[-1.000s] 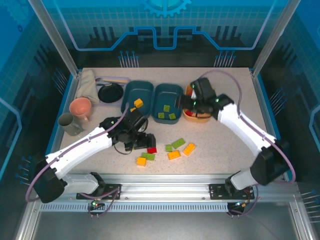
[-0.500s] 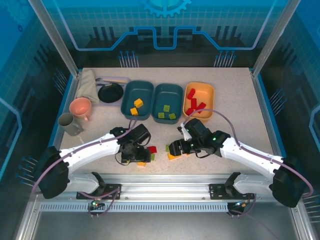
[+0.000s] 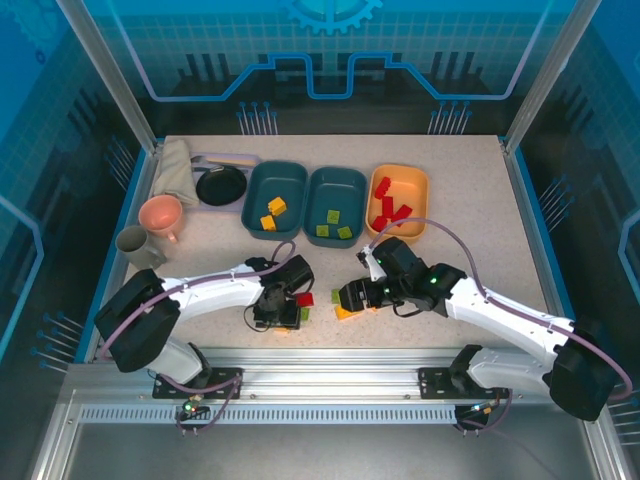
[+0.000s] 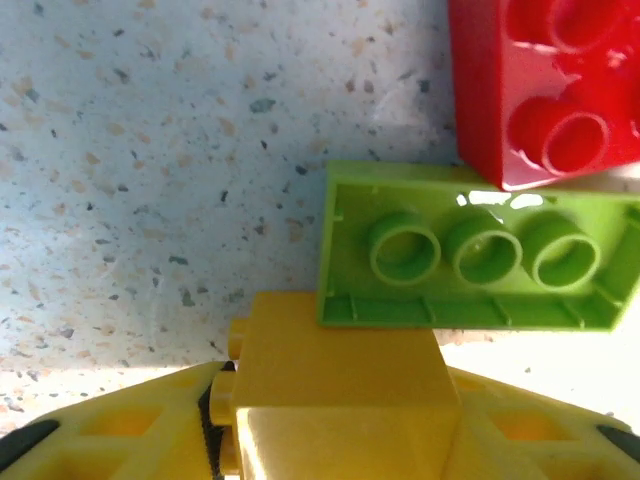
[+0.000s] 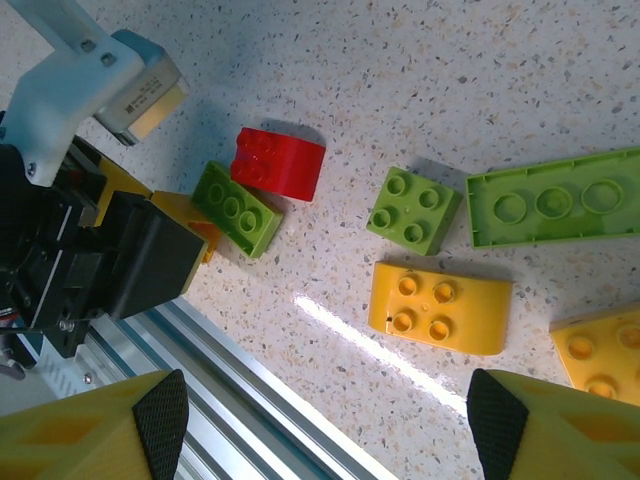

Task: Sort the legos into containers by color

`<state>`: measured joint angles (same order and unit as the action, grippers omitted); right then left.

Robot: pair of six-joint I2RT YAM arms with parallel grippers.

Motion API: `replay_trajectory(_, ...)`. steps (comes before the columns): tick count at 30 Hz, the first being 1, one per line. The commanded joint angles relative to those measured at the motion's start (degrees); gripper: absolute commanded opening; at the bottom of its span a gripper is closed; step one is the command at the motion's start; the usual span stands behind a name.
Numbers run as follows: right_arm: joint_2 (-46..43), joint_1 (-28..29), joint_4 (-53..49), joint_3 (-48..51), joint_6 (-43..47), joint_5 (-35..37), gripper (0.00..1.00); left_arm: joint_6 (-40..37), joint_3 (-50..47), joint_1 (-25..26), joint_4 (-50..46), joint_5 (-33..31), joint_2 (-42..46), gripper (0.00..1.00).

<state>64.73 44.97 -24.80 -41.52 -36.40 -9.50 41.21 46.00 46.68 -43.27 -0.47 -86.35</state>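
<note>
On the speckled desk point(image 3: 480, 200), the teal bins point(image 3: 285, 180) and the orange-yellow bin point(image 3: 410, 185) lie well beyond both pincers. The left pincer point(image 4: 338, 445) is closed on a yellow brick point(image 4: 340, 365), its fingers point(image 4: 540, 440) pressed to the brick's sides. Just ahead, an upturned green brick point(image 4: 480, 255) touches it, and a red brick point(image 4: 545, 90), cut off by the frame, touches the green one. The right pincer point(image 5: 325, 425) hangs wide open, holding nothing. Ahead of it lie a rounded yellow brick point(image 5: 440, 305) and a small green brick point(image 5: 413, 208). A second yellow brick point(image 5: 600, 350) is cut off at its right.
</note>
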Motion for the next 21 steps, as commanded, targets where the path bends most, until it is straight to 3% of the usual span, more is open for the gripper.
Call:
replay_trajectory(1,0.5,0.5,0.0,-2.0,-0.4,0.1,0.76,-0.4,-0.3,0.4,0.4,-2.3,-0.5,0.41)
replay_trajectory(8,0.1,0.2,-2.4,-7.9,0.8,1.1,0.76,1.1,5.6,-0.5,-12.9,-7.1,8.0,0.35)
replay_trajectory(12,0.5,-1.2,-1.7,-14.8,1.5,2.6,0.76,-2.0,14.5,-8.3,-18.8,-6.6,12.0,0.36)
replay_trajectory(16,3.9,-2.2,2.3,-21.3,3.2,3.8,0.76,-7.1,25.9,-18.9,-20.2,-3.1,7.0,0.35)
replay_trajectory(21,12.7,-4.1,2.8,-32.0,6.0,3.3,0.76,-11.1,40.1,-26.4,-19.6,-0.8,-5.3,0.36)
